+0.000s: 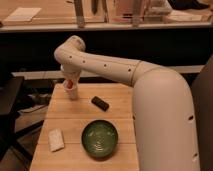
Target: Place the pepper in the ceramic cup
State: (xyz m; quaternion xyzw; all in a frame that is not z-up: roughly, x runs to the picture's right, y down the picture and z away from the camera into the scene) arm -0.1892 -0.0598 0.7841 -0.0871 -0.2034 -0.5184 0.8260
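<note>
The ceramic cup (pixel 73 94) is small and pale white and stands upright at the far left of the wooden table (pixel 120 120). My gripper (pixel 69 81) hangs right over the cup's mouth, at the end of the white arm that reaches in from the right. The red-orange pepper (pixel 70 84) shows at the gripper's tip, just at the cup's rim. The gripper looks shut on the pepper. The gripper hides part of the cup's rim.
A wide dark-green bowl (pixel 100 138) sits at the front middle of the table. A small black bar (pixel 100 103) lies near the table's centre. A pale folded cloth or sponge (pixel 56 140) lies at the front left. The white arm (pixel 150 85) covers the right side.
</note>
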